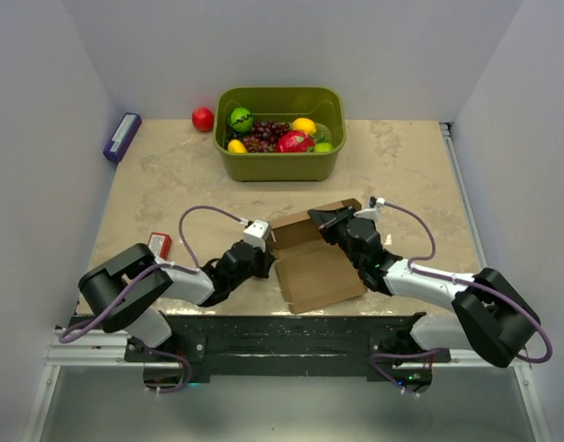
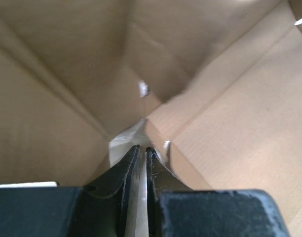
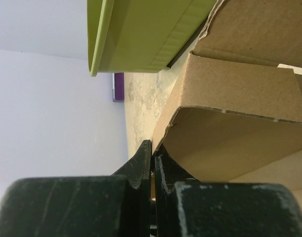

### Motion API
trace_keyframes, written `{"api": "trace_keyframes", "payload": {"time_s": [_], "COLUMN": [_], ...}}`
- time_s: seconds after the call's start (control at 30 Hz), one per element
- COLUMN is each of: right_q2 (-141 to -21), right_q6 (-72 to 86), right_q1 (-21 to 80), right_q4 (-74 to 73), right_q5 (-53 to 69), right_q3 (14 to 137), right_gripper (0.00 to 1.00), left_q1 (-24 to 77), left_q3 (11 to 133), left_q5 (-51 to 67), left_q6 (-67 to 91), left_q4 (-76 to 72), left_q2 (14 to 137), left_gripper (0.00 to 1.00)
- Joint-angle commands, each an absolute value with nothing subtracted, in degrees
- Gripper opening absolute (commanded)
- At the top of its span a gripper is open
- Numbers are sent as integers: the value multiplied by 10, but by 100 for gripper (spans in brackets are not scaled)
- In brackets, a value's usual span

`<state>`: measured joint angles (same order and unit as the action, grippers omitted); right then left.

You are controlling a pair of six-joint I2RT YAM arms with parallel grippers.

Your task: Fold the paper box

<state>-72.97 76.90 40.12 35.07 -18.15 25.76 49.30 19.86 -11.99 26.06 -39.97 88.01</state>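
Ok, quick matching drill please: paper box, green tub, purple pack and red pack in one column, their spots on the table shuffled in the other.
1. paper box
2. green tub
3. purple pack
4. red pack

A. far left, against the wall
B. near centre
C. near left
D. far centre

Pairs: 1-B, 2-D, 3-A, 4-C

Brown paper box (image 1: 314, 272), olive-green tub (image 1: 280, 168), red pack (image 1: 159, 243), beige mottled table (image 1: 171, 175).

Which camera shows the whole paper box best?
Top external: nearly the whole box shows, opened out, flaps and all. The left wrist view shows only creased inner panels up close. The right wrist view shows only a corner and some panels beside the tub.
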Motion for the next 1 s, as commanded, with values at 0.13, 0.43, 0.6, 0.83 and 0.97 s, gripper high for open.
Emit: {"api": "trace_keyframes", "payload": {"time_s": [0.13,0.43,0.6,0.83,0.97], "right_q2": [-745,-746,-743,-730,-715], "right_q6": [754,757,758,762,754], "right_q1": [404,405,404,404,404], "right_q4": [361,359,356,335,310], "right_q5": [-186,-186,-190,-195,-210], "right_q3": [249,247,245,244,250], "right_gripper": [0,0,0,0,0], "left_q1": [509,510,516,518,518], "left_q3": [231,254,252,223,174], "left_q5": [-174,-156,-149,-159,-116], "left_q6": [286,290,298,284,253], "left_q4": [-495,-504,-504,-491,-503], "left_q2": [914,959,976,898,821], "left_gripper": [13,11,11,23,49]}}
